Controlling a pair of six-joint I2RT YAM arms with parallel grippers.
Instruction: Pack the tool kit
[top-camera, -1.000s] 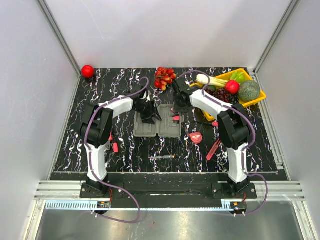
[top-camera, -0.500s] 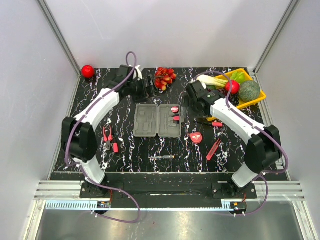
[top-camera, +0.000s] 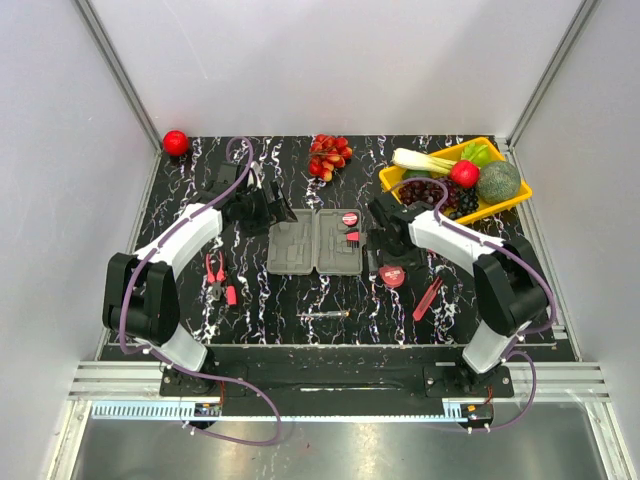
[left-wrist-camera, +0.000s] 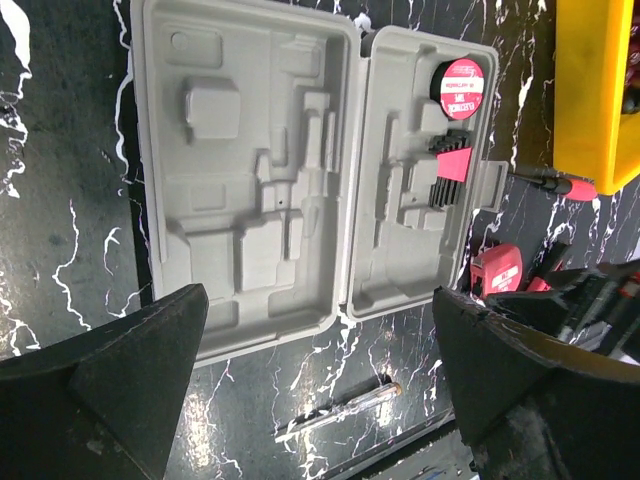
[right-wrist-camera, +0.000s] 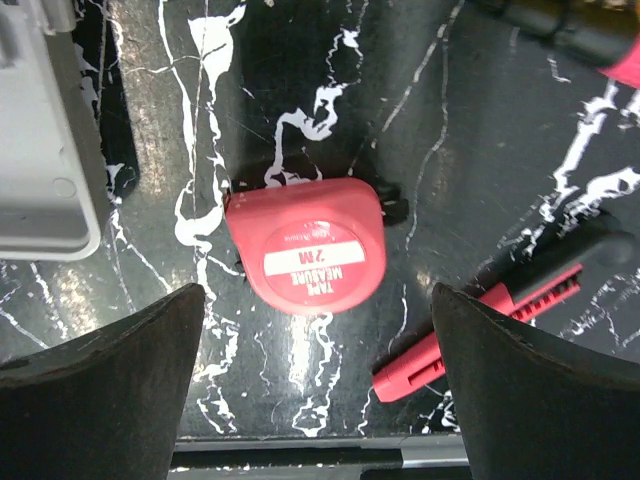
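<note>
The grey tool kit case (top-camera: 315, 241) lies open and flat, its moulded halves (left-wrist-camera: 260, 170) mostly empty. A round red-labelled piece (left-wrist-camera: 462, 88) and black hex keys (left-wrist-camera: 450, 170) in a red holder sit in the right half. My left gripper (top-camera: 264, 208) (left-wrist-camera: 320, 290) is open at the case's back-left corner and holds nothing. My right gripper (top-camera: 377, 250) (right-wrist-camera: 318, 290) hangs open just above the red tape measure (top-camera: 393, 275) (right-wrist-camera: 310, 255). The red knife (top-camera: 428, 298) (right-wrist-camera: 490, 325) lies to its right. The screwdriver (top-camera: 325, 315) (left-wrist-camera: 340, 410) lies in front of the case and the pliers (top-camera: 215, 278) to its left.
A yellow tray (top-camera: 510, 200) of fruit and vegetables stands at the back right. A red ball (top-camera: 176, 142) sits in the back-left corner and a red fruit cluster (top-camera: 329, 155) lies behind the case. A black-and-red handled tool (left-wrist-camera: 545, 180) lies between case and tray.
Both grippers have come off the case and opened wide. The left swung away and now sits at the case's back-left corner. The right has moved over the tape measure.
</note>
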